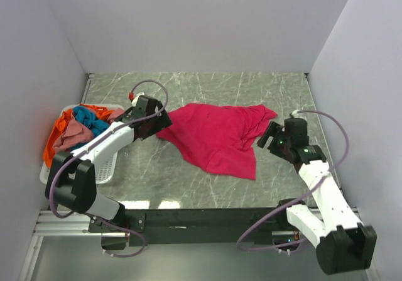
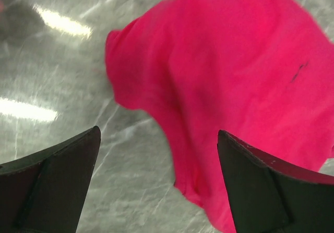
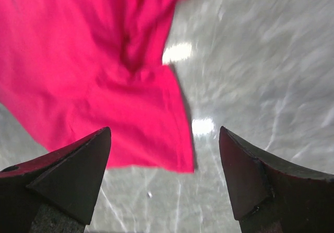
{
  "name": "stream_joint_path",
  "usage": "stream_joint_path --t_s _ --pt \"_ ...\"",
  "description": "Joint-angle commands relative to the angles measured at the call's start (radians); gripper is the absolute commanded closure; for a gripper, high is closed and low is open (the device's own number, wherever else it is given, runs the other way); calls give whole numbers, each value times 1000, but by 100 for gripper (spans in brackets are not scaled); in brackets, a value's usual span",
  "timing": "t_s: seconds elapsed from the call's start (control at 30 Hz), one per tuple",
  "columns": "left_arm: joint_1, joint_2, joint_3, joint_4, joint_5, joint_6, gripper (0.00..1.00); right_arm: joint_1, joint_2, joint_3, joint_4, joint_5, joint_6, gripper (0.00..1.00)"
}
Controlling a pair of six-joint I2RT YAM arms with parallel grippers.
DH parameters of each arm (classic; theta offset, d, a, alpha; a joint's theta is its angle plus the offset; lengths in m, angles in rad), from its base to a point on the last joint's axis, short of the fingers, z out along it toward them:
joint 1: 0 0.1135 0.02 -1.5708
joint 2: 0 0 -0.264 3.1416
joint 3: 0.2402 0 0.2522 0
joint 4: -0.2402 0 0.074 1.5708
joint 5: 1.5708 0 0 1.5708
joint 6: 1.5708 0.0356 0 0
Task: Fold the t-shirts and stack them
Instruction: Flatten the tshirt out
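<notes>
Top external | magenta t-shirt (image 1: 217, 136) lies rumpled | left gripper (image 1: 154, 127), right gripper (image 1: 268, 136) both released, beside its opposite edges

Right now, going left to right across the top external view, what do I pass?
White basket holding heaped t-shirts → left tool, open → magenta t-shirt lying spread out → right tool, open.

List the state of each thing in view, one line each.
bright magenta-pink cloth t-shirt: unfolded, rumpled, on the table, ungripped
white slatted plastic basket: full of shirts
orange, teal-blue and dusty pink cloth t-shirts: heaped unfolded in it
left gripper: open, above the magenta t-shirt's edge
right gripper: open, above its other edge
</notes>
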Motion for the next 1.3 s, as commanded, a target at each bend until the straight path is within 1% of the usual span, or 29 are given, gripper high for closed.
stream_joint_path --t_s 0.0,0.13,0.17,0.3,0.37,0.5,0.6,0.63,0.73,0.8,0.83,0.87,0.9,0.97,1.0,1.03,1.07,1.1,1.17,1.2,1.27 --pt "1 -38 -26 36 16 -43 1 100 70 -36 70 -58 29 10" --pt "1 30 -11 23 -8 -46 1 252 176 -19 51 57 71 11" --pt "1 45 -6 26 -11 -48 2 261 209 -19 53 64 79 11" --pt "4 125 23 18 -33 -53 6 268 251 -59 102 41 124 13" --pt "8 168 43 7 -41 -53 11 272 274 -76 125 28 130 14" --pt "24 220 52 18 -41 -57 15 284 312 -93 143 28 139 15" --pt "39 252 53 45 -4 -50 21 304 342 -97 143 57 151 17" --pt "44 275 57 46 4 -46 25 311 348 -102 148 64 153 17" --pt "50 309 66 46 7 -46 32 334 380 -108 173 67 170 17" --pt "54 318 66 53 11 -46 35 347 407 -109 189 67 177 18" --pt "58 324 64 62 16 -43 40 358 420 -109 196 68 180 19" --pt "61 329 63 67 18 -42 43 363 441 -108 202 73 185 19" --pt "61 333 63 72 18 -40 49 369 450 -103 205 88 197 21" --pt "64 352 72 73 15 -36 57 381 470 -100 197 107 216 25" --pt "64 358 76 75 16 -33 62 384 475 -99 197 128 220 29" --pt "65 373 83 73 19 -27 76 390 478 -99 197 136 225 32" --pt "65 379 92 72 22 -25 88 392 481 -100 208 146 228 36" --pt "65 387 96 72 21 -19 99 392 480 -108 215 169 230 44" --pt "65 384 98 90 24 -5 99 393 489 -111 229 186 237 54" --pt "64 369 95 99 24 7 99 396 493 -105 231 193 237 63" --pt "64 341 69 122 21 15 99 395 497 -100 231 206 236 72"
